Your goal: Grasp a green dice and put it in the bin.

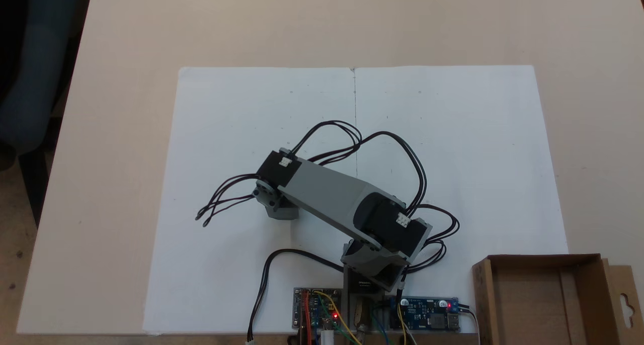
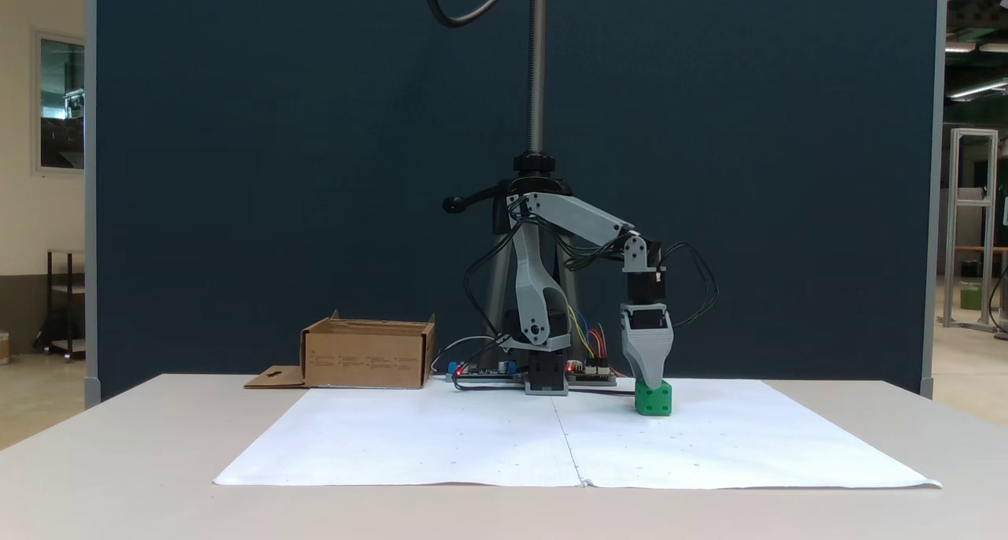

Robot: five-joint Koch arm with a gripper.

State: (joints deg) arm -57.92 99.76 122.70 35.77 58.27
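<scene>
Both fixed views: bin (image 1: pixel 583 305) (image 2: pixel 366 356) holds nothing visible.

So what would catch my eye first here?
Likely the bright green dice on the white paper, with the grey arm's hand pointing straight down onto it. Next, the open cardboard box standing off to the left in that side-on fixed view.

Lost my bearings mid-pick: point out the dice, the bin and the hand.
Dice (image 2: pixel 654 399): a fixed view, front face.
Bin (image 2: pixel 368 360): a fixed view, front wall.
Bin (image 1: pixel 546 259): a fixed view, far rim.
Hand (image 2: pixel 647 377): a fixed view, tip at the dice's top.
</scene>
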